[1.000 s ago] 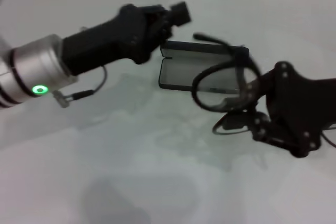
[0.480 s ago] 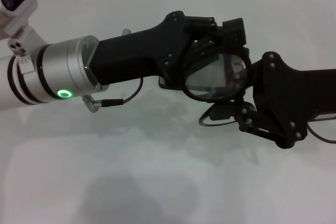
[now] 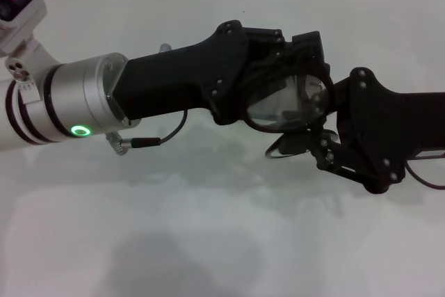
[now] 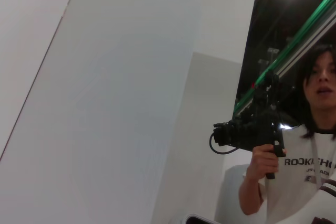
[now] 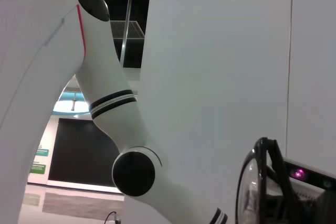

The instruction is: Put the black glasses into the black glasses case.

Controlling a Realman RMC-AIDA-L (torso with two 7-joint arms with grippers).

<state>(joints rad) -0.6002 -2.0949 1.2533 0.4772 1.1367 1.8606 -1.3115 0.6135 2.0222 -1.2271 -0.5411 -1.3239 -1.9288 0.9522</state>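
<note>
— Looking down from the head camera, what do you make out?

— Both arms meet above the white table (image 3: 208, 227), up around one o'clock from the middle. The black glasses (image 3: 286, 101) hang there off the table, lenses facing the camera, sandwiched between the two black wrists.

— Who has them?

— The right pincer (image 3: 316, 145) comes in from three o'clock and sits at the lower right edge of the glasses' frame; it looks closed on the glasses there, with a temple arm looping out below at about five o'clock from the lenses. The left pincer (image 3: 288, 57) reaches in from nine o'clock and crowds the top of the frame. Whether its fingers are apart or together, I can't tell; the dark parts run into each other.

— And the case?

— Can't see it; the arms cover that patch.

— The left wrist camera?

— Pointed up at pale wall panels. A person (image 4: 310, 145) stands at four o'clock holding a camera (image 4: 247, 132).

— Right wrist camera?

— The robot's white arm (image 5: 113, 124) fills the left side, and the glasses (image 5: 260, 182) poke in at five o'clock, one lens seen nearly edge-on.
</note>
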